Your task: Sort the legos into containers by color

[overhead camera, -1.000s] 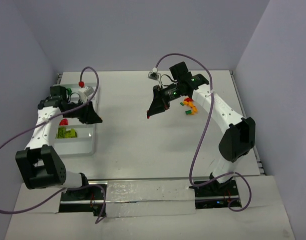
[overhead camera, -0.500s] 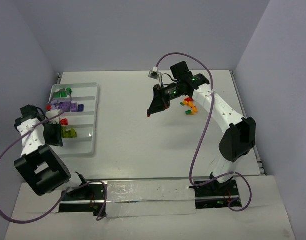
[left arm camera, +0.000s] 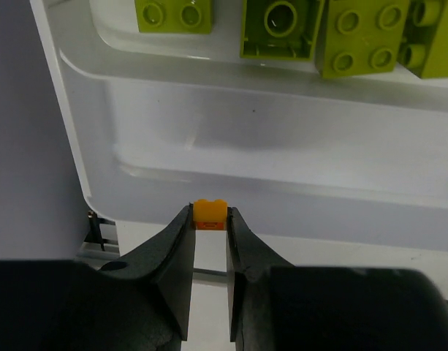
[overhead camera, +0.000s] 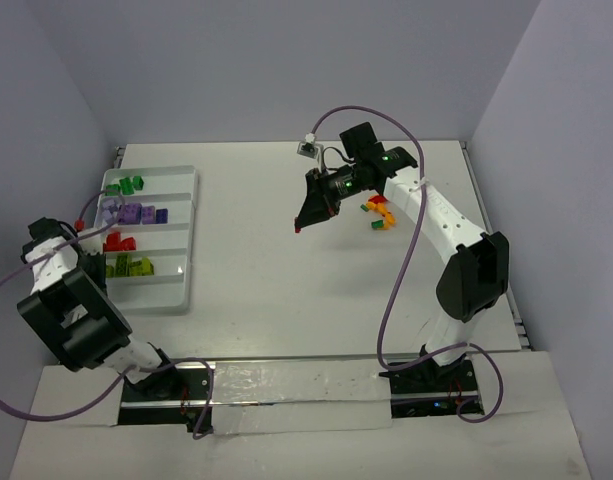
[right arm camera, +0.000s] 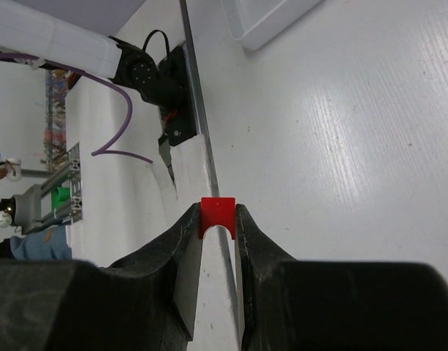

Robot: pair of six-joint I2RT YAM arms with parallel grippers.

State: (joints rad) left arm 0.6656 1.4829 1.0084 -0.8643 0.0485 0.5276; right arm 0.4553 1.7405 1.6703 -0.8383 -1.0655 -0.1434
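The white tray (overhead camera: pixel 189 228) stands at the left, with dark green bricks (overhead camera: pixel 126 185), purple bricks (overhead camera: pixel 136 213), red bricks (overhead camera: pixel 116 241) and lime bricks (overhead camera: pixel 131 266) in separate compartments. My left gripper (left arm camera: pixel 210 217) is shut on a small orange brick (left arm camera: pixel 210 212) and hangs over the tray's nearest, empty compartment (left arm camera: pixel 282 146), below the lime bricks (left arm camera: pixel 355 40). In the top view this gripper is hidden at the tray's left side. My right gripper (overhead camera: pixel 299 226) is shut on a red brick (right arm camera: pixel 218 208), held above the table's middle.
A small heap of loose orange, red and green bricks (overhead camera: pixel 378 212) lies right of the right gripper. The purple side wall (left arm camera: pixel 26 146) is close on the tray's left. The table's near edge with a metal rail (right arm camera: pixel 196 124) shows in the right wrist view.
My left arm has swung from over the tray's right edge back to the tray's left near side, uncovering the sorted bricks. The right arm has held still with the red brick.
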